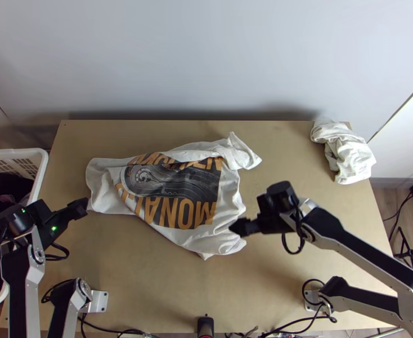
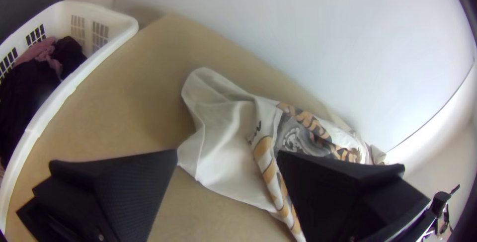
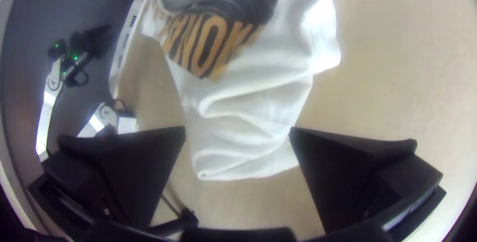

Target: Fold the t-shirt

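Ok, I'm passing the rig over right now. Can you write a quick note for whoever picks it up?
Left pincer: open, nothing held, at the t-shirt's left end.
Right pincer: open, nothing held, by the shirt's near right corner.
T-shirt: mid-table, print up, askew and wrinkled, its far edge bunched toward the right.
Elsewhere: another pale cloth crumpled at the table's far right corner; basket of clothes to the left.
Done: no neat fold visible.
Left to do: probably straighten and flatten the shirt first, then make the folds.
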Motion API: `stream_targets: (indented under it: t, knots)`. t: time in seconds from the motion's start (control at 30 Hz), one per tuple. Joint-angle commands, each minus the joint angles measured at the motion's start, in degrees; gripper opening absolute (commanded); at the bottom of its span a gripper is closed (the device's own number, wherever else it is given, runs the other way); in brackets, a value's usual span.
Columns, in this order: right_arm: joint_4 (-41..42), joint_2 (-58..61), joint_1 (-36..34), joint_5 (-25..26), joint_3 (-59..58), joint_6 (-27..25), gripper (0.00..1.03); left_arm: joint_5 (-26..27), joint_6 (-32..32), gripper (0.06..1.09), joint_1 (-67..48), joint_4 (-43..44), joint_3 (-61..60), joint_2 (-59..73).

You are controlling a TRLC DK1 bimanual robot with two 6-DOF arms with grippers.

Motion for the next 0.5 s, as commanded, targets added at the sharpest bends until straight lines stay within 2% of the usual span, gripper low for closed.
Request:
stream_targets:
  t: [0.0,0.17,0.47]
  knots:
    - [-1.4,-3.1,2.7,-3.9,-7.0,-1.2,0.97,0.2,0.3,1.03,-0.9,-4.4,2.2,-4.9]
    - [-0.6,-4.3,4.1,-3.8,-8.9,-1.6,0.97,-0.4,0.1,1.03,-0.8,-9.3,7.5,-5.5]
    - [7.2,0.8,6.4,-3.6,-9.9,-2.0,0.97,-1.4,0.1,1.03,0.8,-14.6,9.5,-10.1]
